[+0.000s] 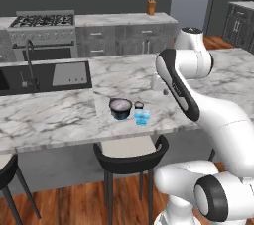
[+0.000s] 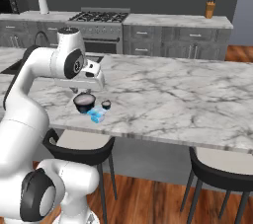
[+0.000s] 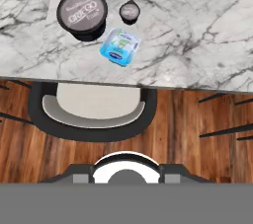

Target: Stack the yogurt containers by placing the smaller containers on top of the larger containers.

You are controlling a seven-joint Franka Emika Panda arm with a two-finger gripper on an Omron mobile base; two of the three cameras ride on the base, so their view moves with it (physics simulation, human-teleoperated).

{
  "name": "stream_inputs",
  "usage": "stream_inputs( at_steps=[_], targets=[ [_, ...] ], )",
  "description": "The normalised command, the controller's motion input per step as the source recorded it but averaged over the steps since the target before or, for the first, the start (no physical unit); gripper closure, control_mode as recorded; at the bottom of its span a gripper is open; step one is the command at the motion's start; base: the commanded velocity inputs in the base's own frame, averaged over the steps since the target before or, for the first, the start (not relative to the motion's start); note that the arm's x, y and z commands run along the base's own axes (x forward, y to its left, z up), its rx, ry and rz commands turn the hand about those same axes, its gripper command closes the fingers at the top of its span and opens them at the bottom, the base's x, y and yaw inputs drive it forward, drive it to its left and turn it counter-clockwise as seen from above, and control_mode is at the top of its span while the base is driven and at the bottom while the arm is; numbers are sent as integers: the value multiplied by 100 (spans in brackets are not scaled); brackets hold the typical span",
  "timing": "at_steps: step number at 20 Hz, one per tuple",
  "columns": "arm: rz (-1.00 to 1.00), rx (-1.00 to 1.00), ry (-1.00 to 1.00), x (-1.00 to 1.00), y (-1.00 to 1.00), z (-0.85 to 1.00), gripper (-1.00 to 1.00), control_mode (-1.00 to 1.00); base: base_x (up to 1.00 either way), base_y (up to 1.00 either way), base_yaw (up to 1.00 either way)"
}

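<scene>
1. From my remote station I see three yogurt containers grouped near the front edge of the marble counter [image 1: 59,115], above a black stool with a pale seat [image 1: 130,149].
2. The wide dark tub [image 1: 120,108], the largest, stands upright on the counter; seen from the hand camera, its pale top carries printed lettering [image 3: 82,12].
3. The light-blue cup [image 1: 142,117] sits just beside the wide dark tub and closest to the counter edge; from the hand camera I read a blue and white label on its top [image 3: 120,46].
4. The tiny dark cup [image 1: 139,105] stands just behind the light-blue cup and beside the wide tub; whether it touches either one I cannot tell.
5. Nothing is stacked: each container rests on the counter on its own.
6. The white arm [image 1: 188,95] bends above the counter to the right of the containers in the left base view and over them in the right base view.
7. The hand camera looks straight down on the containers and the stool from well above.
8. I cannot tell how wide the end effector stands; its fingers hold nothing that I can see.
9. Behind the counter are a sink with a dark faucet [image 1: 31,65], a stove [image 1: 43,21] and a knife block [image 1: 151,6].
</scene>
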Motion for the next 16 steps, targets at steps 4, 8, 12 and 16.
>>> stream_inputs(
  at_steps=[4,8,12,16],
  targets=[
    [0,1,-3,-11,-4,0,-100,-100,0,0,0],
    [0,11,-12,-38,-14,-12,-100,-100,0,0,0],
    [0,19,-12,-37,-16,-17,-100,-100,0,0,0],
    [0,20,-14,-34,-10,-12,-100,-100,0,0,0]
  ],
)
